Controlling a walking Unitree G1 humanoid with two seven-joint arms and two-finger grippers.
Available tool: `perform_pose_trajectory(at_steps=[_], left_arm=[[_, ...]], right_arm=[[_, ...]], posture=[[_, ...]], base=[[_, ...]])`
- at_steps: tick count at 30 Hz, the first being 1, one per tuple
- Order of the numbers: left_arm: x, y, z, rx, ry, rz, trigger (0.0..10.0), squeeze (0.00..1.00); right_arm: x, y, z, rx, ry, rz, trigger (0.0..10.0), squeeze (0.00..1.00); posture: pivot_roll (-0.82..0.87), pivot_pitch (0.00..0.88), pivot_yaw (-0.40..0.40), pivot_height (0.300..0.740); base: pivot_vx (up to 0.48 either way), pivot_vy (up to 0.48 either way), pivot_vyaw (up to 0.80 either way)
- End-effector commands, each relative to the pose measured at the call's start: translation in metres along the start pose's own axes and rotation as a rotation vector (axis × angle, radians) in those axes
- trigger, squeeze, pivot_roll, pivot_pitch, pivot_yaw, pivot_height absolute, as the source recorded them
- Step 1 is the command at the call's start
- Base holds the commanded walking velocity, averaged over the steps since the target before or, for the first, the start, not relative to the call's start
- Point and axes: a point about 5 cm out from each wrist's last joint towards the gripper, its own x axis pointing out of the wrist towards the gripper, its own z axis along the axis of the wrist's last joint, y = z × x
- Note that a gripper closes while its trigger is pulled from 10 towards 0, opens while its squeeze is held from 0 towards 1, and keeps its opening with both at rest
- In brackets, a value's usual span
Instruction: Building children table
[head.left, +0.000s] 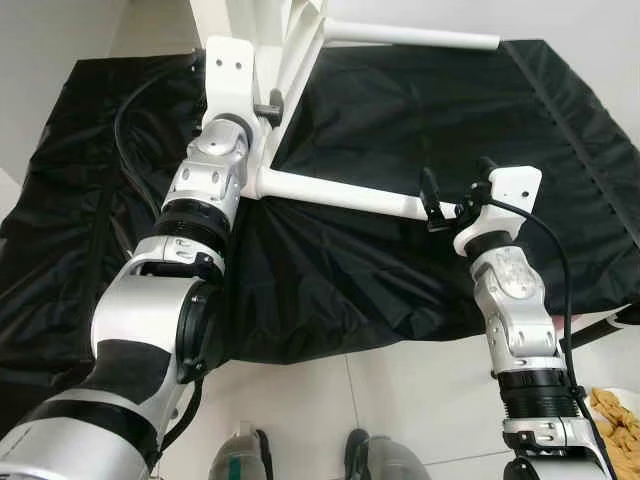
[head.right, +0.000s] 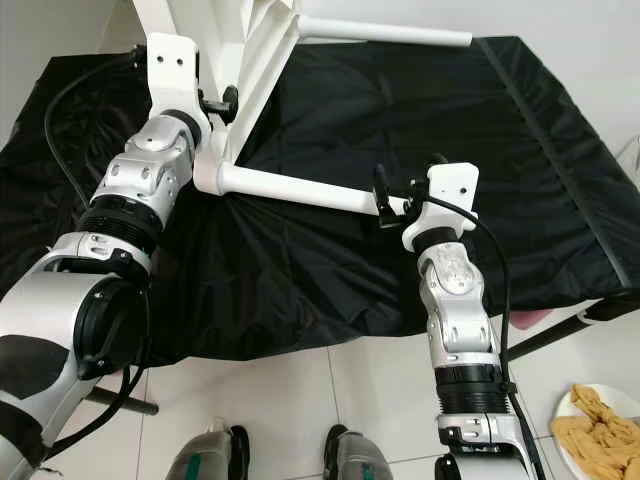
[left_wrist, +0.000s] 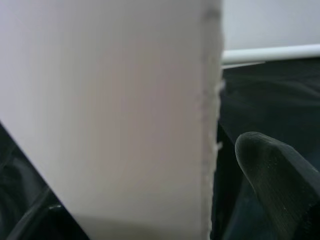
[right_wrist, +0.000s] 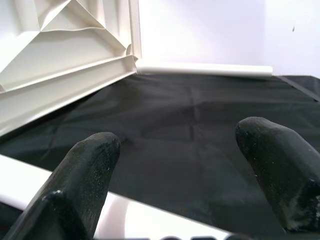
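While the white table frame (head.right: 250, 90) is lying overturned on the black cloth (head.right: 330, 280), the right pincer (head.right: 405, 195) is sitting released astride the tip of its near leg (head.right: 300, 190), which runs crosswise toward the left pincer (head.left: 268, 108), open at the frame's edge.

Silver jointed arms, black cables, black-fingered right claw (head.left: 432, 200)

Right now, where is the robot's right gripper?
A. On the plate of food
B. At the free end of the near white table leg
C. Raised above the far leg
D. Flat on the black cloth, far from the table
B: the right gripper has its fingers open on either side of the near white leg, at its free end over the black cloth.
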Motion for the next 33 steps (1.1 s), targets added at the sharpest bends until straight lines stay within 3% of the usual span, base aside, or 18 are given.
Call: perform_pose_trajectory(at_steps=[1, 2, 3, 4, 20, 21, 24, 25, 26, 27, 28, 33], left_arm=[[0.0, 0.004, 0.002, -0.028, -0.019, 0.142, 10.0, 0.0], [0.0, 0.004, 0.002, -0.028, -0.019, 0.142, 10.0, 0.0], [0.0, 0.005, 0.001, -0.041, -0.01, 0.142, 3.8, 0.0], [0.0, 0.008, 0.0, -0.069, -0.003, 0.152, 0.0, 0.0], [-0.007, 0.026, 0.004, -0.052, -0.045, 0.237, 0.0, 0.0], [-0.009, 0.028, 0.005, -0.053, -0.053, 0.242, 0.6, 0.0], [-0.012, 0.031, 0.005, -0.051, -0.059, 0.248, 0.8, 0.0], [-0.015, 0.032, 0.005, -0.049, -0.064, 0.248, 1.5, 0.0], [-0.019, 0.032, 0.005, -0.053, -0.074, 0.239, 4.2, 0.0], [-0.019, 0.032, 0.005, -0.053, -0.074, 0.239, 4.2, 0.0], [-0.025, 0.031, 0.004, -0.04, -0.081, 0.212, 10.0, 0.0], [-0.034, 0.03, 0.002, -0.045, -0.086, 0.175, 10.0, 0.0]], right_arm=[[-0.003, 0.0, -0.001, 0.0, 0.012, -0.008, 10.0, 0.0], [-0.003, 0.0, -0.001, 0.0, 0.012, -0.008, 10.0, 0.0], [-0.003, -0.001, 0.0, -0.001, 0.013, -0.011, 10.0, 0.0], [-0.004, -0.001, 0.0, -0.002, 0.014, -0.016, 10.0, 0.0], [-0.007, -0.004, -0.002, -0.004, 0.04, -0.031, 10.0, 0.0], [-0.006, -0.003, -0.002, -0.003, 0.039, -0.029, 10.0, 0.0], [-0.004, -0.003, -0.002, -0.003, 0.038, -0.026, 10.0, 0.0], [-0.004, -0.003, -0.002, -0.003, 0.039, -0.024, 10.0, 0.0], [-0.003, -0.002, -0.002, -0.003, 0.04, -0.022, 10.0, 0.0], [-0.003, -0.002, -0.002, -0.003, 0.04, -0.022, 10.0, 0.0], [-0.002, -0.002, -0.002, -0.002, 0.041, -0.018, 10.0, 0.0], [0.0, -0.001, -0.003, -0.003, 0.041, -0.012, 10.0, 0.0]], posture=[[-0.04, 0.162, 0.069, 0.74], [-0.04, 0.162, 0.069, 0.74], [-0.05, 0.174, 0.071, 0.74], [-0.05, 0.18, 0.071, 0.74], [-0.02, 0.201, 0.063, 0.74], [-0.01, 0.201, 0.059, 0.74], [-0.01, 0.203, 0.059, 0.74], [0.0, 0.201, 0.057, 0.74], [0.0, 0.202, 0.052, 0.74], [0.0, 0.202, 0.052, 0.74], [0.01, 0.203, 0.051, 0.74], [0.01, 0.203, 0.049, 0.74]], base=[[0.0, 0.0, 0.0], [0.0, 0.0, 0.0], [0.0, 0.0, 0.0], [0.0, 0.0, 0.0], [0.0, 0.0, 0.0], [0.0, 0.0, 0.0], [0.0, 0.0, 0.0], [0.0, 0.0, 0.0], [0.0, 0.0, 0.0], [0.0, 0.0, 0.0], [0.0, 0.0, 0.0], [0.0, 0.0, 0.0]])
